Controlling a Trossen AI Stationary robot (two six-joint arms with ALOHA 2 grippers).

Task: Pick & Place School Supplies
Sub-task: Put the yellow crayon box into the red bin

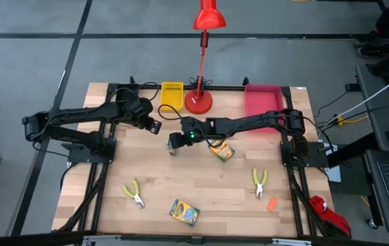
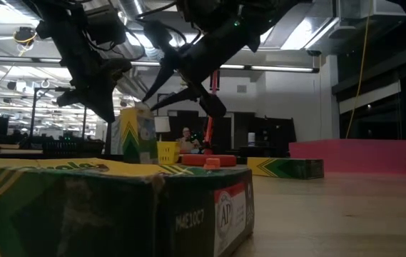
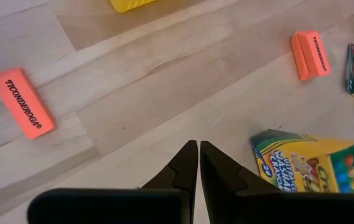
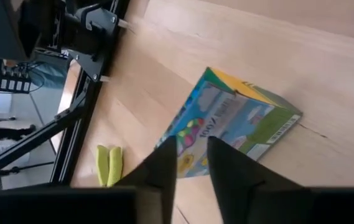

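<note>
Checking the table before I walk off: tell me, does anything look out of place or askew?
Nothing looks spilled or damaged. One crayon box stands on end under the right gripper; the other boxes lie flat, and the pliers are scattered loose.

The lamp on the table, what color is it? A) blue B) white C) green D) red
D, the lamp has a red shade, a red stem and a round red base, and it stands at the far edge of the table between the yellow tray and the pink tray.
</note>
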